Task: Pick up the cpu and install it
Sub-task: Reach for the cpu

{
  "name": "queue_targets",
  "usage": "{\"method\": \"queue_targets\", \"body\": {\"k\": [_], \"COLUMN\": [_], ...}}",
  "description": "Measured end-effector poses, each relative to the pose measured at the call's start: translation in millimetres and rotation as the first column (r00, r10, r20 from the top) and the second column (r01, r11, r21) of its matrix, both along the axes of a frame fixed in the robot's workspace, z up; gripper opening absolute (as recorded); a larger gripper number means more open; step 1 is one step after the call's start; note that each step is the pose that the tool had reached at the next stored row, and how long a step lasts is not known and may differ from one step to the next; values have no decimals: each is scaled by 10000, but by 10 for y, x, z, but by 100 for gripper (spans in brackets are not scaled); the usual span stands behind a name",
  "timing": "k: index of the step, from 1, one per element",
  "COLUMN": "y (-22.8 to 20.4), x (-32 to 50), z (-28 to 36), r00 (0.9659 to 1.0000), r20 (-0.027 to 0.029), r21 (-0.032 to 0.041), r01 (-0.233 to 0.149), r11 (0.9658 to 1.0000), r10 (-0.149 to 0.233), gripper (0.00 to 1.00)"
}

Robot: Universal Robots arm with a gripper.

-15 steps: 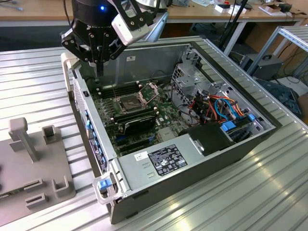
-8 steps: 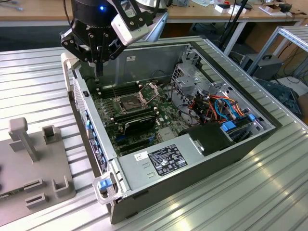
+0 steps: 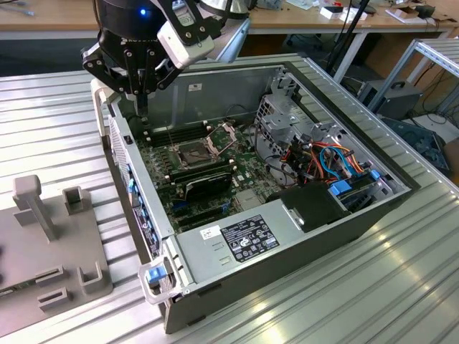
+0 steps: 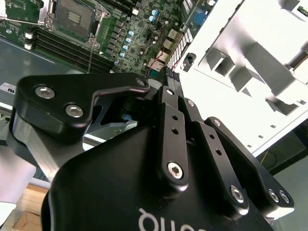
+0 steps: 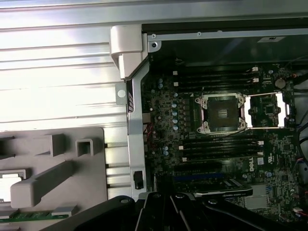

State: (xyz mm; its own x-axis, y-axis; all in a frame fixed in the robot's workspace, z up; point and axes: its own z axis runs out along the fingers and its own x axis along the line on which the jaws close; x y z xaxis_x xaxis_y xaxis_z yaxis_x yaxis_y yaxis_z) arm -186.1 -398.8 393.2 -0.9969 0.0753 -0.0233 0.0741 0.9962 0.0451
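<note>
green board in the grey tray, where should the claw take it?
Probably the top edge, mid-length, coming from straight above: the green board seems to stand on edge in a slot of the grey tray, leaving its thin edge free to pinch across.

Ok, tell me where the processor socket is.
In the exterior view the socket sits in the middle of the motherboard inside the open computer case, between two banks of memory slots.

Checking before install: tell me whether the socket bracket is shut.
No. In the first wrist view the bracket lies swung open beside the socket, leaving its contact field bare.
</note>
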Motion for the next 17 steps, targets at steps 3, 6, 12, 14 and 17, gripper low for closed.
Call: {"method": "queue_targets", "body": {"k": [3,6,12,14,17], "y": [0,0,-1,0,0], "x": [-3,-4,-21,-36,-67], "z": [1,0,0,0,0], "r00": [10000,10000,10000,10000,10000], "r20": [0,0,0,0,0], "r21": [-1,0,1,0,0], "r01": [0,0,1,1,1], "r11": [10000,10000,10000,10000,10000], "r10": [0,0,-1,-1,-1], "gripper": [11,11,11,11,11]}}
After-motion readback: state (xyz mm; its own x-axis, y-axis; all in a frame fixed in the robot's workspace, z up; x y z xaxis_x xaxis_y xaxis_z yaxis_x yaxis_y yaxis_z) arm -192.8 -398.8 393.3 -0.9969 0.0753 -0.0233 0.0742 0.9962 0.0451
